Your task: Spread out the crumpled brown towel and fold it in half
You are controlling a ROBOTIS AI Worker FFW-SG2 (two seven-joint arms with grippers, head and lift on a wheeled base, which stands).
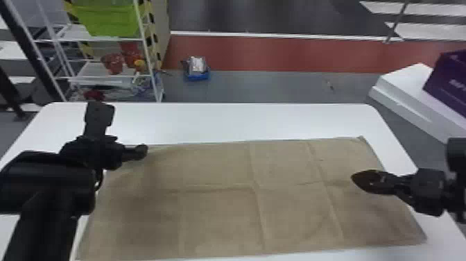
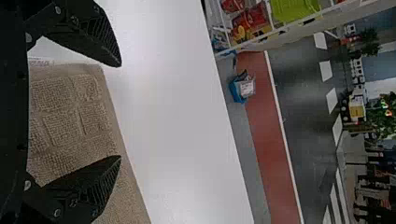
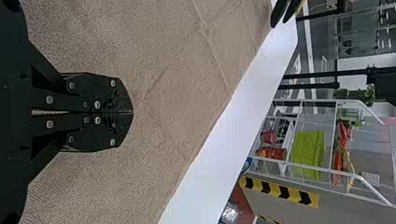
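Observation:
The brown towel [image 1: 222,208] lies spread nearly flat across the white table, creased in a grid, its far right corner slightly raised. Over its far left corner, my left gripper [image 1: 121,129] stands open. In the left wrist view the towel's corner [image 2: 70,102] shows between and below the spread fingers of my left gripper [image 2: 119,111], not gripped. My right gripper [image 1: 362,179] is over the towel's right part. Seen from its own wrist, the right gripper [image 3: 132,112] is shut with its fingers together, above the towel's surface [image 3: 177,107], with no cloth visible between them.
A strip of bare white table [image 1: 225,121] runs along the towel's far side. Beyond the table stand a white rack [image 1: 114,80] with a green bin [image 1: 107,17] at the left, a blue box [image 1: 197,69] on the floor, and a purple box [image 1: 447,83] at the right.

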